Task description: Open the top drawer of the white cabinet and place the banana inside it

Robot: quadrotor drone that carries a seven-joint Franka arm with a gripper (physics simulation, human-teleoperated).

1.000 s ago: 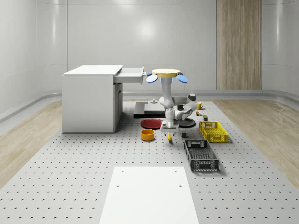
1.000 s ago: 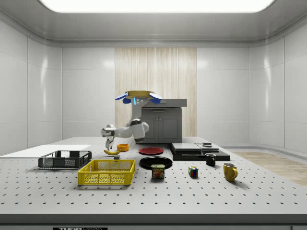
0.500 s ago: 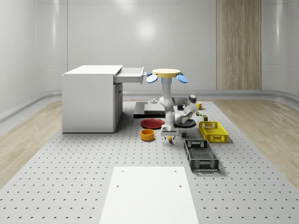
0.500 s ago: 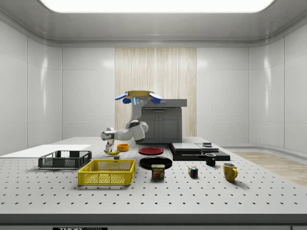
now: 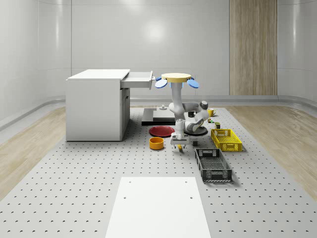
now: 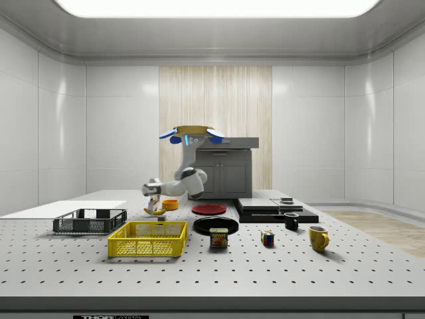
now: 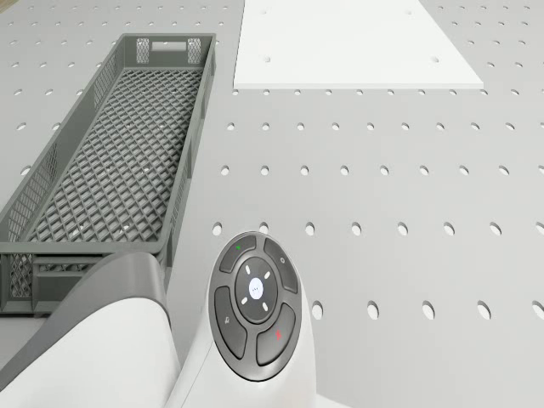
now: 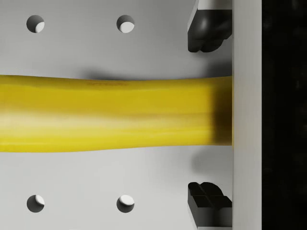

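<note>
While the drone (image 5: 177, 77) hovers above the perforated table (image 5: 74, 168) just beside the white cabinet (image 5: 95, 105), its arm is bent down so that the gripper (image 5: 179, 142) is lowered over the banana (image 8: 105, 114). Nearest in the whole-scene view, a white panel (image 5: 157, 206) is laid flat on the table, and beyond it a dark grey crate (image 5: 212, 165) is seen with nothing visible inside it. Farther back a yellow basket (image 5: 226, 139) is set, its contents not discernible, and an orange bowl (image 5: 156, 143) stands near the gripper on the whole-scene view's left. In the wrist view the two dark fingertips (image 8: 206, 28) are held apart on either side of the banana, with bare table showing between each and the fruit, so nothing is gripped. The banana is laid on the table directly under the gripper, crosswise between the fingers. Behind, a red plate (image 5: 161, 131) is seen, and the cabinet's top drawer (image 5: 138, 79) is pulled out; what it holds cannot be told.
</note>
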